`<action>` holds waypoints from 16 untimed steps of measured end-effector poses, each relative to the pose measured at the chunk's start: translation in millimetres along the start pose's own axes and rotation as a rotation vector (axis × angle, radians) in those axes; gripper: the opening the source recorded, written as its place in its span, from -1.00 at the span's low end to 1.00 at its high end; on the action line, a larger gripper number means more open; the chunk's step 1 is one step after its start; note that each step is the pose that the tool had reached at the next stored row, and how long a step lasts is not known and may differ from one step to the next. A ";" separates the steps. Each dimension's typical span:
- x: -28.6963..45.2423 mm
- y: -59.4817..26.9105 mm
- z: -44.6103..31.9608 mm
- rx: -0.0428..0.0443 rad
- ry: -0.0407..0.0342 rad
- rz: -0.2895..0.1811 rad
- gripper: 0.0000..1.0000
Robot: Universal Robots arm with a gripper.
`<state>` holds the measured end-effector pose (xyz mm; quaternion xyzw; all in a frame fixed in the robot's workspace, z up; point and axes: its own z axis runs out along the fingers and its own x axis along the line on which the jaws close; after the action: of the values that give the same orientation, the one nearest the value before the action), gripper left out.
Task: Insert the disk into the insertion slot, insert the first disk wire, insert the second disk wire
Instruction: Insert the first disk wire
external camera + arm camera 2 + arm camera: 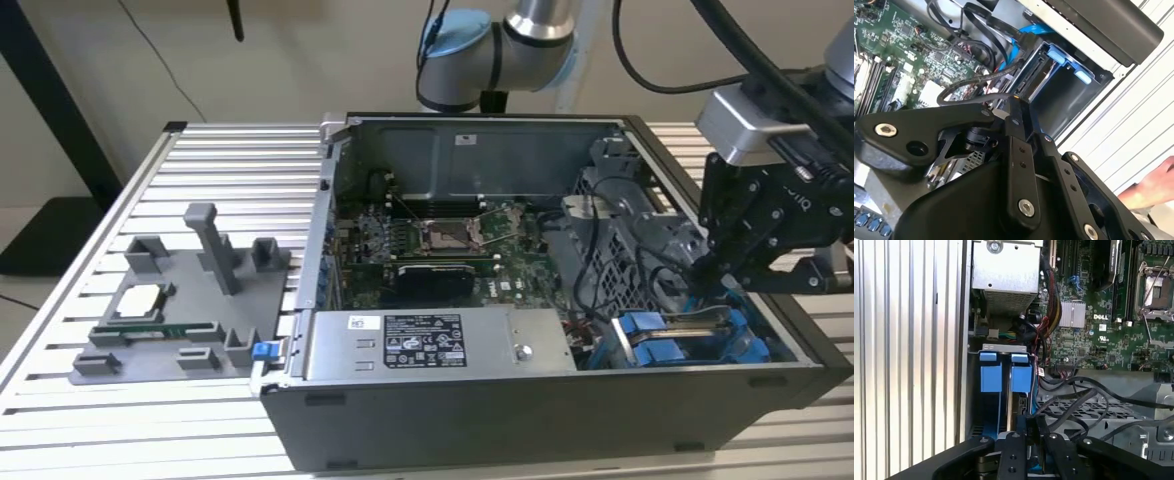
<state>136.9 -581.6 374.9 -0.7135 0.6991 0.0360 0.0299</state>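
Note:
The disk (1035, 75) sits edge-on in the insertion slot (1069, 97) of the drive cage, its blue carrier tabs (1060, 54) at the far end. In the first wrist view the blue carrier (1021, 372) stands between the case wall and the perforated cage (1079, 412). My gripper (1014, 102) hangs at the disk's connector end with its fingers drawn together on the plug of a black disk wire (961, 95) that loops back toward the motherboard. In the exterior view the gripper (714, 275) is low over the cage at the case's right, above the blue carriers (667, 340).
A grey power supply box (427, 340) lies along the case front. More black cables (1079, 395) cross the cage top. The motherboard (441, 240) fills the case middle. A grey fixture (180, 300) with parts stands on the slatted table at the exterior view's left. A hand (1149, 185) rests outside the case.

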 end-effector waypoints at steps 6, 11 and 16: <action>5.2 -3.8 1.5 -0.0089 0.0018 0.001 -1.00; 9.5 -7.2 2.7 -0.0167 0.0033 0.002 -1.00; 14.2 -10.5 3.8 -0.0248 0.0047 0.002 -1.00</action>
<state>147.7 -595.1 369.6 -0.7131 0.6995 0.0430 0.0194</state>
